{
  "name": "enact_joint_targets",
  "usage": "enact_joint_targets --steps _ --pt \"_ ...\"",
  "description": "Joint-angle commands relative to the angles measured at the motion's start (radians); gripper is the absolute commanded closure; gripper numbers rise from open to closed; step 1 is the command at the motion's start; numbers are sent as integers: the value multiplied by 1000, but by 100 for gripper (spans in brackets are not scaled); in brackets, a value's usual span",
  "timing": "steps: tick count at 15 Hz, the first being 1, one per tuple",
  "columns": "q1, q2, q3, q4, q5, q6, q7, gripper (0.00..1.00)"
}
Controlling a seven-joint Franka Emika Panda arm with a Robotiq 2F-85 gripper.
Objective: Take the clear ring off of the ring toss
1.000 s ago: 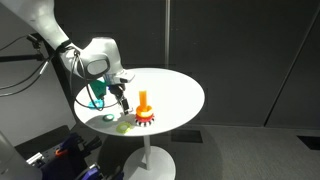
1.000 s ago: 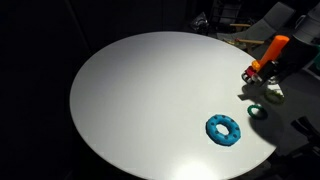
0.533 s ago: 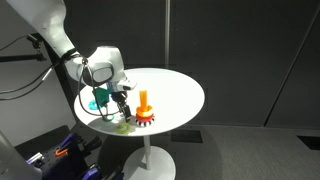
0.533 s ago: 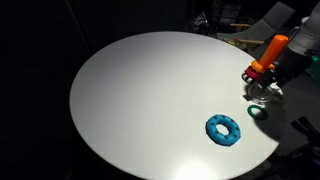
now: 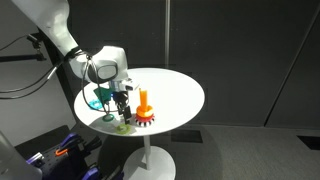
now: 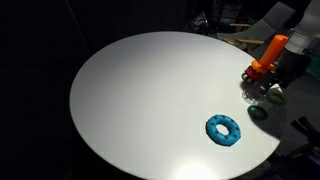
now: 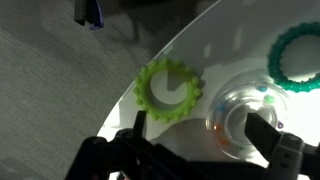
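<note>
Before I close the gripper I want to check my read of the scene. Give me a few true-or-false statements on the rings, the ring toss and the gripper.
1. The ring toss stands upright on the table. True.
2. The gripper is shut. False: in the wrist view its jaws stand wide apart.
3. The blue scalloped ring sits on the peg. False: it lies flat on the table, apart from the ring toss.
4. A green scalloped ring lies near the table's edge. True.
5. The clear ring sits on the peg. False: in the wrist view it lies flat on the table with no peg through it.
</note>
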Motion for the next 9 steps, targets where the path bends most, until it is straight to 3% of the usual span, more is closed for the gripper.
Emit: enact_joint_targets --steps 1,9 --pt "11 -52 -3 46 -20 -168 -8 0" --pt "-2 -177 18 128 -18 -443 -33 0"
